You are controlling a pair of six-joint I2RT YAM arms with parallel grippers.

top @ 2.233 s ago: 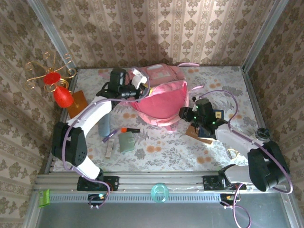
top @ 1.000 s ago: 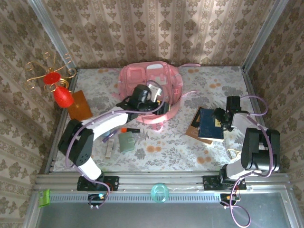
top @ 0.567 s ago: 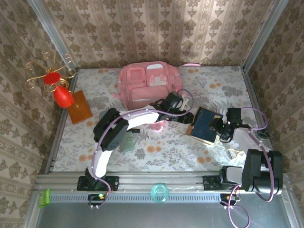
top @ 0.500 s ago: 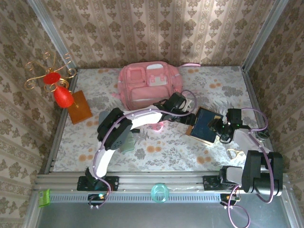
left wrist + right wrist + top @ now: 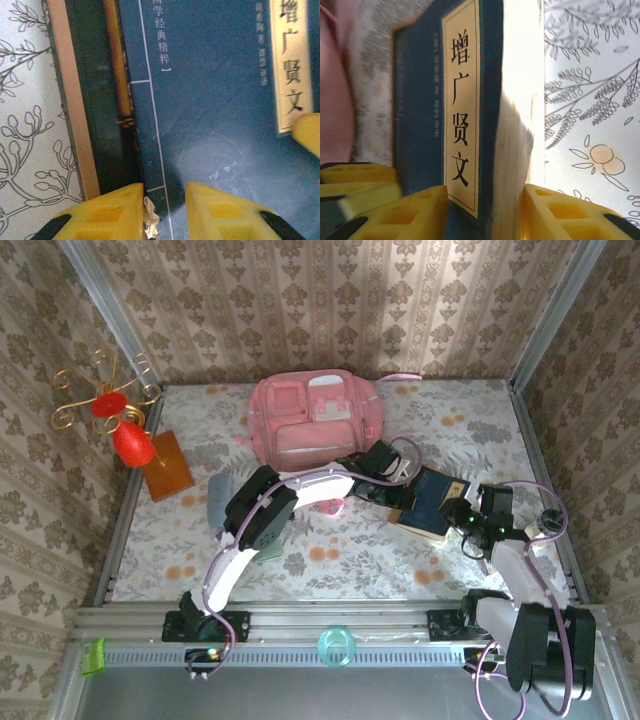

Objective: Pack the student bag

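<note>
The student bag, pink with front zip pockets, lies flat at the back of the table, apart from both grippers. A blue book with Chinese characters lies on other books right of centre. My left gripper hangs over the cover near its spine. Its yellow fingers stand a narrow gap apart, with bare cover between them. My right gripper is closing on the book's open side, one finger on the cover label and the other against the pages.
A darker book and a brown one lie under the blue book. At the left stand a red ornament, a gold wire stand and a brown board. A grey-blue bottle lies beside the left arm.
The bag went from lifted to lying flat at the back. My left arm swung right from the bag onto the blue book. My left gripper opened a little, and the right one moved to the book's edge.
</note>
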